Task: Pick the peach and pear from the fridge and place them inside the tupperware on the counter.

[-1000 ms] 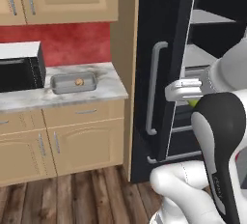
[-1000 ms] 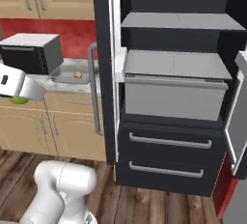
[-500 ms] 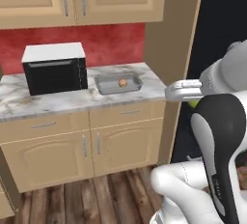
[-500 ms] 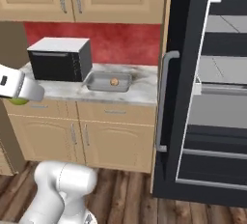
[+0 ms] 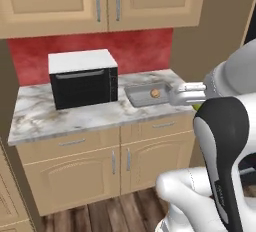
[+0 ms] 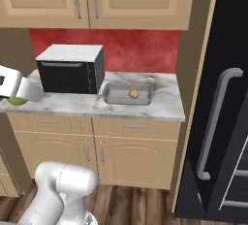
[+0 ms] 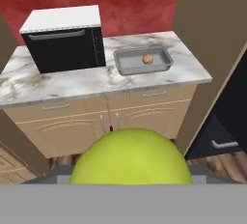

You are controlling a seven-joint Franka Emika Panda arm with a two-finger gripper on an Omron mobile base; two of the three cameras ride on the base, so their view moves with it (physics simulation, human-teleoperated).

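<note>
Counter (image 7: pixel 72 85): peach (image 7: pixel 148 59) in tupperware (image 7: pixel 126 63); pear (image 7: pixel 129 157) in gripper (image 6: pixel 14 99).

A home kitchen is shown by a marble counter (image 6: pixel 87 104) set over tan wooden cabinets (image 6: pixel 135 153) with bar handles, matching wall cupboards (image 5: pixel 100 1) hung above a red backsplash (image 6: pixel 140 49), a white-topped black microwave (image 5: pixel 82 78), a tall black fridge (image 6: pixel 220 122) and a wood-plank floor (image 5: pixel 100 216).
</note>
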